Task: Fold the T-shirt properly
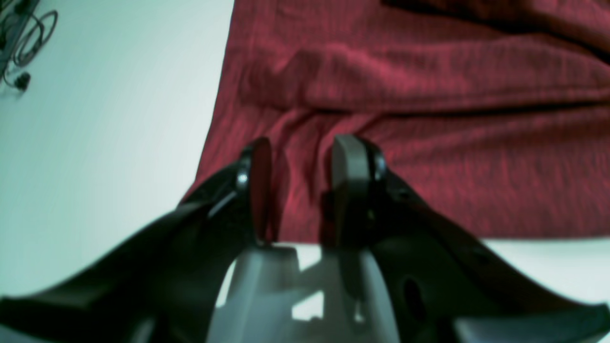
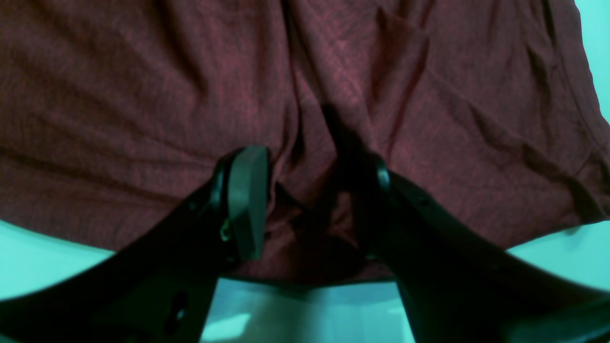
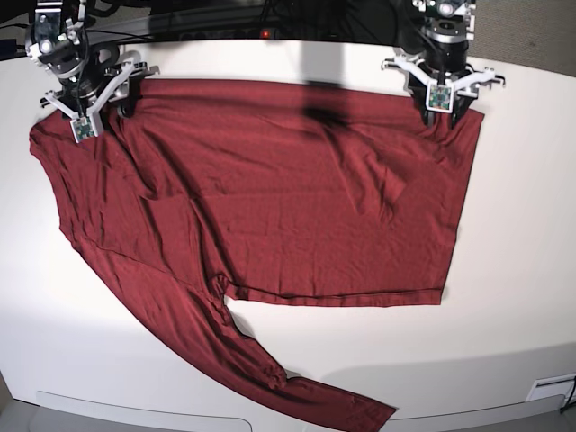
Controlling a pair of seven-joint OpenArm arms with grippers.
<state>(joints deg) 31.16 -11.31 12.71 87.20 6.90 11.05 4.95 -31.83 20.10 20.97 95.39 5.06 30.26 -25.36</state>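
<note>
Two claws pinch the shirt point(image 3: 297, 207) at its far edge: left claw point(image 1: 301, 190) at hem corner, right claw point(image 2: 305, 205) at shoulder; long axis runs between them.

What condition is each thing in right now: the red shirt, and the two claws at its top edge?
T-shirt: spread flat on the white table, wrinkled, one long sleeve trailing toward the near edge, not yet folded.
Left gripper: down at the shirt's corner, jaws apart with a ridge of fabric between them.
Right gripper: at the far edge, jaws apart around bunched fabric.
</note>
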